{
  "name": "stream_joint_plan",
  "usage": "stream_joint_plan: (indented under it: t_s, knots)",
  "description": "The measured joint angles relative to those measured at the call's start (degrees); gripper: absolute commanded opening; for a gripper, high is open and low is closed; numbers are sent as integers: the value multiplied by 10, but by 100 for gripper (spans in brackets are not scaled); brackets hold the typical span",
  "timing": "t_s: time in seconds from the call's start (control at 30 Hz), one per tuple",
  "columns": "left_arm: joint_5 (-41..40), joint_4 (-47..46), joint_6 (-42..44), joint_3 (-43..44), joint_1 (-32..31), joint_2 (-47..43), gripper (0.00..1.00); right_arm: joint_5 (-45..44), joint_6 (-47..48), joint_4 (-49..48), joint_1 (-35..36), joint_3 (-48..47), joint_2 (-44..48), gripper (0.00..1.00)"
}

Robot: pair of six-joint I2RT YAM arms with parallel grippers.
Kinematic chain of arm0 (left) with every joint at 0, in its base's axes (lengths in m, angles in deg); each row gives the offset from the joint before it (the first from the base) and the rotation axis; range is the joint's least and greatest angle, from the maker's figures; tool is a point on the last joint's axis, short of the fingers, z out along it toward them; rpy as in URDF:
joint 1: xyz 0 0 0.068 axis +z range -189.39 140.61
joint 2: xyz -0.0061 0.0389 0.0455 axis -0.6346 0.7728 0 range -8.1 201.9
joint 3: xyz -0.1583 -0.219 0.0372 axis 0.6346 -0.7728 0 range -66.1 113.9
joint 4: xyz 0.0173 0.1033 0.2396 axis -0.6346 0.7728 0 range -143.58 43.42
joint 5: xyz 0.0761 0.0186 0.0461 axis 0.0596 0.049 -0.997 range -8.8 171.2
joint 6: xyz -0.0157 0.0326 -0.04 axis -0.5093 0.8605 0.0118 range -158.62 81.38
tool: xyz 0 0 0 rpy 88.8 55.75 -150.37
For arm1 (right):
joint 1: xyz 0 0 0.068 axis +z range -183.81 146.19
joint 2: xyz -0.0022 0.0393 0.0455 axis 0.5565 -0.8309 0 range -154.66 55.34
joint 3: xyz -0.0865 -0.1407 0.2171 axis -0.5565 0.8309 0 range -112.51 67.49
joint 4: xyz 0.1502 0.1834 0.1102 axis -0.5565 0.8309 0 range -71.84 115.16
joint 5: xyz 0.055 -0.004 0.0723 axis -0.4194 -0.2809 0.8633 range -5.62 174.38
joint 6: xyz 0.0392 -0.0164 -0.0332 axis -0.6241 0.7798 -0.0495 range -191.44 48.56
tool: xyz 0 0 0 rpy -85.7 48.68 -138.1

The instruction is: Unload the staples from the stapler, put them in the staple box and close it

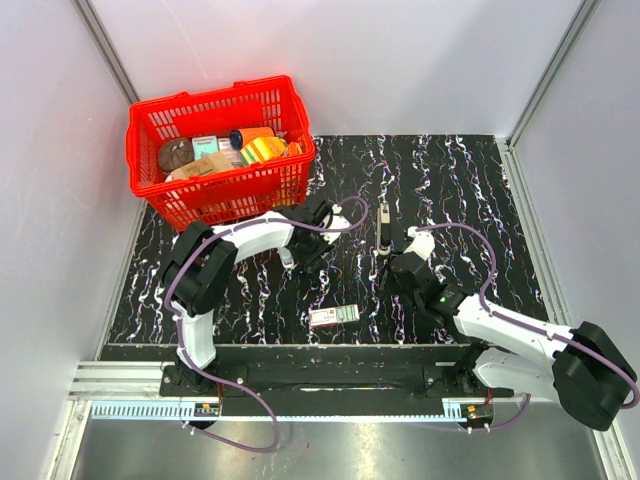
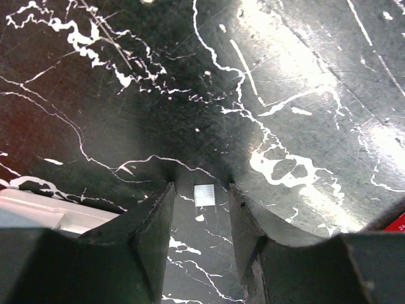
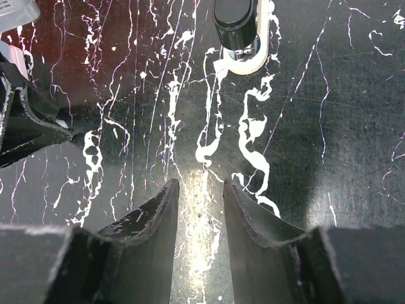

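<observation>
Pale walls (image 1: pixel 400 60) are enclosing a black, white-veined table (image 1: pixel 480 200); metal posts (image 1: pixel 106 50) are rising at 11 and 1 o'clock; a rail (image 1: pixel 330 408) is running along 6.

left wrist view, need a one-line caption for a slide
Left gripper, jaws open, straddles a short silver-grey strip of staples on the black white-veined table.

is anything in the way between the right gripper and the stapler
Nothing visible. In the right wrist view, only bare black marbled tabletop lies between the right gripper and the near end of the stapler, which sits ahead of the open fingers, slightly to the right.
</observation>
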Motion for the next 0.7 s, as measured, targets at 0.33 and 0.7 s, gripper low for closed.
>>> stream_joint_plan:
  t_s: [0.33,0.7]
  knots:
    - [2,16,-4,13,7,9,31,9,0,0,-1,0,4,33]
    - [3,23,-7,20,7,13,12,10,0,0,-1,0,4,29]
